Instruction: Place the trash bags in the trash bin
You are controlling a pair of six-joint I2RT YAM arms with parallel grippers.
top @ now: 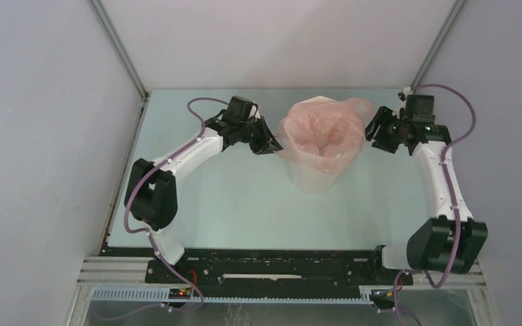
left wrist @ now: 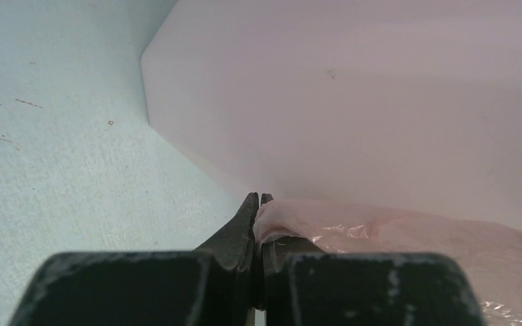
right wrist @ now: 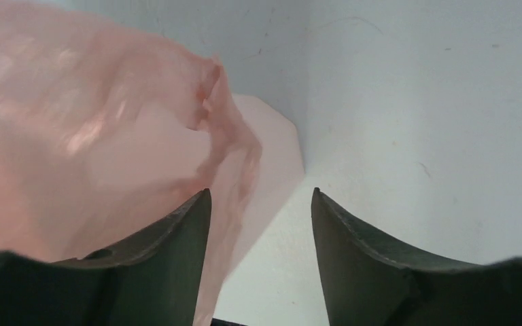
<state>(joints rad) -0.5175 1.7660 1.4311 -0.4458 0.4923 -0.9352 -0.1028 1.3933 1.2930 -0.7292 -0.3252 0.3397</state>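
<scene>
Pink bag (top: pixel 323 132) lines the white bin (top: pixel 310 180) at frame centre; left gripper (top: pixel 272 145) clamps its edge, right gripper (top: pixel 374 133) gapes beside it.

Robot lab test cell: grey panels (top: pixel 272 41) beyond left gripper (top: pixel 272 146) and right gripper (top: pixel 374 133), aluminium posts (top: pixel 119 47) at far corners, pale green tabletop (top: pixel 245 200) beneath both, arms (top: pixel 183 153) bolted to rail (top: pixel 279 272), purple cables (top: pixel 467 129).

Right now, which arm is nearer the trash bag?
Left arm: its jaws shut on the trash bag at the bin's left side. Right arm: jaws open beside the bag's right edge.
</scene>
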